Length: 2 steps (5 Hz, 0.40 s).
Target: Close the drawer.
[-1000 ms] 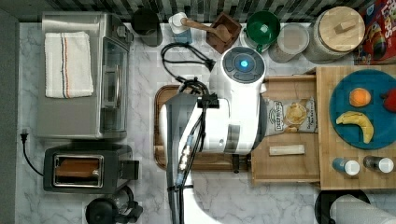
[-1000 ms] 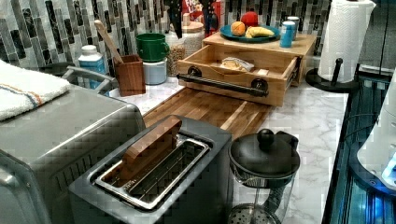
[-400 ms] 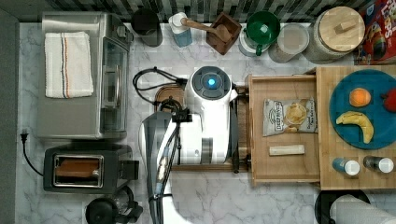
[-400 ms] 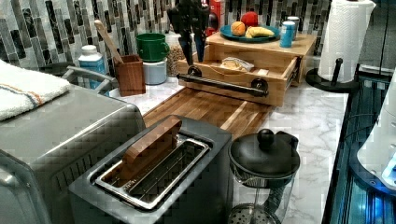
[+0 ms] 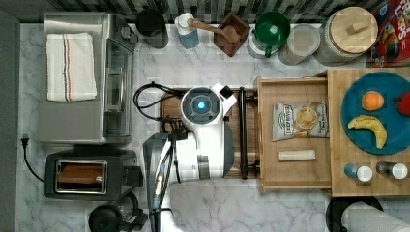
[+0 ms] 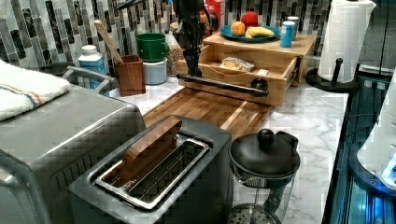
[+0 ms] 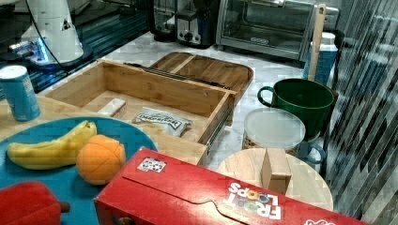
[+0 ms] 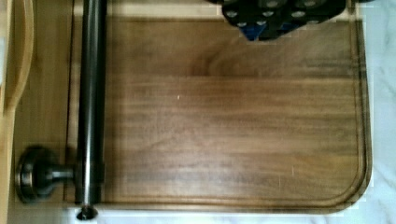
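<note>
- The drawer (image 5: pixel 293 133) stands pulled out from the box under the blue plate (image 5: pixel 375 112), toward the brown tray (image 6: pixel 210 109). A chips bag (image 5: pixel 300 121) and a pale stick (image 5: pixel 297 155) lie inside the drawer.
- The handle (image 5: pixel 243 133), a long black bar, runs along the drawer front, above the tray edge.
- In the left view the tool (image 6: pixel 193 63) hangs just on the tray side of the handle, near one end of it. Its fingers are together.
- I judge the step is to push the front inward. It is better to move the tool toward the middle of the handle first, because a push near the end can turn the drawer and jam it.
- The push should be straight toward the plate, level and slow, until the front meets the box.
</note>
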{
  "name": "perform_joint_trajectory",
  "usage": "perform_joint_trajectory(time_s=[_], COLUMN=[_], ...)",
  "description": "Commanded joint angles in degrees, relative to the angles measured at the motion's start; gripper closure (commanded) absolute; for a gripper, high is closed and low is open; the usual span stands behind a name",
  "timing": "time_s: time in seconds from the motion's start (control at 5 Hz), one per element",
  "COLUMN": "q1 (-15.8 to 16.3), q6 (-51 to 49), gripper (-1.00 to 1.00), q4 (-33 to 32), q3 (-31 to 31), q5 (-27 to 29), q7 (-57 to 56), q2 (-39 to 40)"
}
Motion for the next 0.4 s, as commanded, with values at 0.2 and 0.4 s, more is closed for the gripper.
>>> perform_joint_trajectory(time_s=[0.2,0.4], q1=[0.7,-1.0], q6=[8.8,13.0], gripper=[1.00,1.00], q4=[-4.3,-6.1], q3=[1.8,2.6], q5=[-5.0,-7.4], q7=[-1.6,-1.9], q2=[2.4,4.0])
